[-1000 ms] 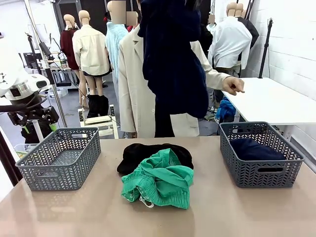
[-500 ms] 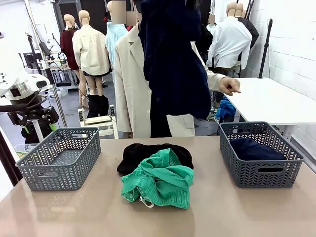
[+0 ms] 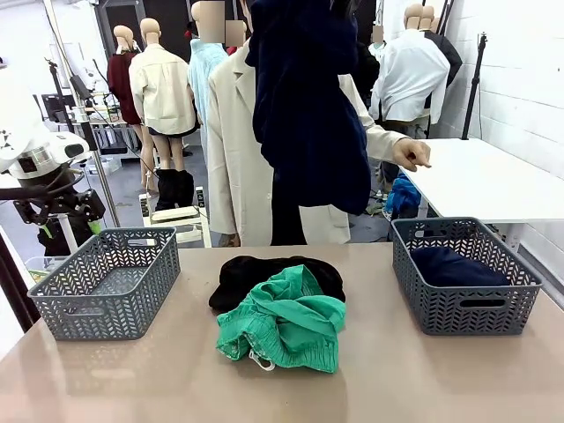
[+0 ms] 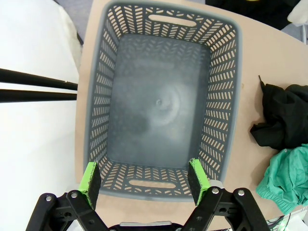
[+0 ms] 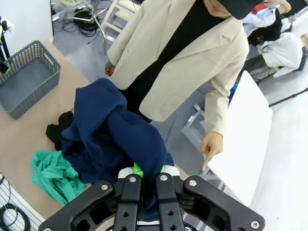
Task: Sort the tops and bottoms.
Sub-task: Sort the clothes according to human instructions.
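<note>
Right tool (image 5: 144, 174) clamped on navy garment (image 3: 308, 115), hung high above bench (image 3: 397, 379). Centre over right basket (image 3: 423, 300) (person's hand (image 3: 411, 154) seems to point there) so folds clear the rim. Left tool (image 4: 144, 177) apart.

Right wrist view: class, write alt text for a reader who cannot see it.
The right gripper is shut on a large navy garment held above the table. Behind it stands a person in a beige blazer.

hanging navy garment (image 3: 313, 115) blocks centre; left basket (image 3: 115, 286) open above.
</note>
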Controlling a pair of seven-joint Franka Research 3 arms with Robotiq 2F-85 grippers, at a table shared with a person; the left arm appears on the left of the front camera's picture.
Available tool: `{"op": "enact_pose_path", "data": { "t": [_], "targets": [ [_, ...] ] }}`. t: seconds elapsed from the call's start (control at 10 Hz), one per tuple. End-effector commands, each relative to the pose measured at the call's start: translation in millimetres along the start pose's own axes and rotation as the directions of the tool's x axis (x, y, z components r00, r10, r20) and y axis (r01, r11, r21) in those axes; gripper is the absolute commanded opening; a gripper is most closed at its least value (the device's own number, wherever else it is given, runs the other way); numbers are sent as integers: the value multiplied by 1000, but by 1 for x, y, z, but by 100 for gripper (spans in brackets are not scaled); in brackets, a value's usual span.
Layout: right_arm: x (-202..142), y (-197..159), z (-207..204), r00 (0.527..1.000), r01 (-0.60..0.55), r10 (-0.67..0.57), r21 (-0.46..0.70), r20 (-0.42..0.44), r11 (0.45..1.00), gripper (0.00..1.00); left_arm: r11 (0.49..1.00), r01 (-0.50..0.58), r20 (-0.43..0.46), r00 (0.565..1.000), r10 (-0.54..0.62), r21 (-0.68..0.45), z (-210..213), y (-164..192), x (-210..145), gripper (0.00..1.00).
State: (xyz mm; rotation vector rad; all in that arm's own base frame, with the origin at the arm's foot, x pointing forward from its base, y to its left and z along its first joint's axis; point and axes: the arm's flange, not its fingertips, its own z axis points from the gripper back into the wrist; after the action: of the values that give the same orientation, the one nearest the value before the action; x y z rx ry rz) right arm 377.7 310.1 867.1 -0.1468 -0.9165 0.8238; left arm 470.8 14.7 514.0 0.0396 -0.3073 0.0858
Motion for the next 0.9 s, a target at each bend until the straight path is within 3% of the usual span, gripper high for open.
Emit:
{"op": "enact_pose_path", "data": {
  "t": [0.0,0.1,0.2,0.6,0.8],
  "targets": [
    [0,-2,1,1000,-9,9,-1,4,1000,0,1000,-4,-4,1000,4,18,2,1,1,94],
    [0,0,0,1000,0,0,0,0,1000,0,1000,-4,-4,1000,4,18,2,1,1,94],
    [-18,-13,6,1000,13,-15,-99,-20,995,0,1000,-4,-4,1000,4,18,2,1,1,94],
    [-108,-62,32,986,128,-150,-242,-75,962,0,1000,-4,-4,1000,4,18,2,1,1,94],
    [-149,-94,17,974,190,-216,-284,-64,940,0,1000,-4,-4,1000,4,18,2,1,1,94]
  ]
}}
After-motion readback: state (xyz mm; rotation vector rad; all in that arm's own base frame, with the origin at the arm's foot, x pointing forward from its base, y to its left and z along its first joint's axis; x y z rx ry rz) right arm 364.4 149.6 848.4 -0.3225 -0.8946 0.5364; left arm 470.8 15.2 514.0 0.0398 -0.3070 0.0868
